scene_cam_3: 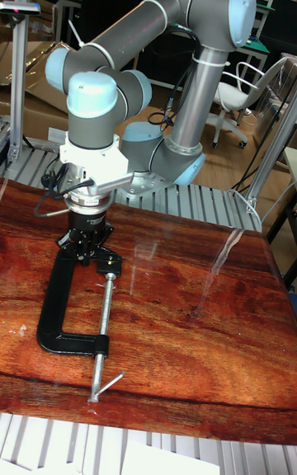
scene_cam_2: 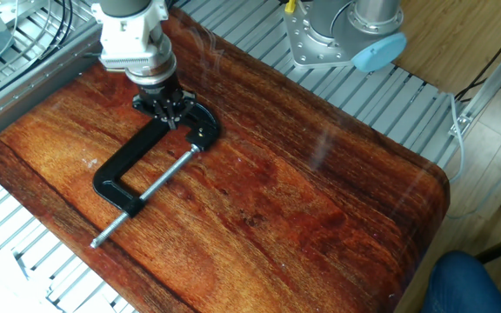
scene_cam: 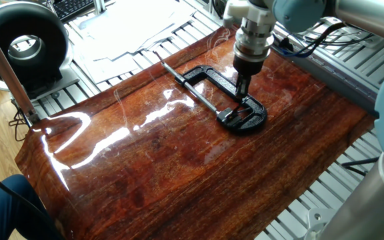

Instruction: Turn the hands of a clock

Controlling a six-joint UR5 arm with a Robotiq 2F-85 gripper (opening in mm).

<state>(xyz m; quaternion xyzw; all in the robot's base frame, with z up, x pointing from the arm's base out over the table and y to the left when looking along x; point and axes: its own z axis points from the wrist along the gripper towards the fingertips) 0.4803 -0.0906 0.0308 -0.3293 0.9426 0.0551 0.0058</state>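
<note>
Where C-clamp point(scene_cam_2: 146, 165) curves: tool point(scene_cam_2: 169, 117), fingers nearly together.

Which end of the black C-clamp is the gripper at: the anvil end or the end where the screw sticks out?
The gripper is at the anvil end of the C-clamp, opposite the protruding screw.

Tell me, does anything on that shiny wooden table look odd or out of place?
Only mildly: a black C-clamp lies flat on the wooden table, clamped to nothing I can see, with the claw right over its jaw end. Nothing looks spilled or broken.
</note>
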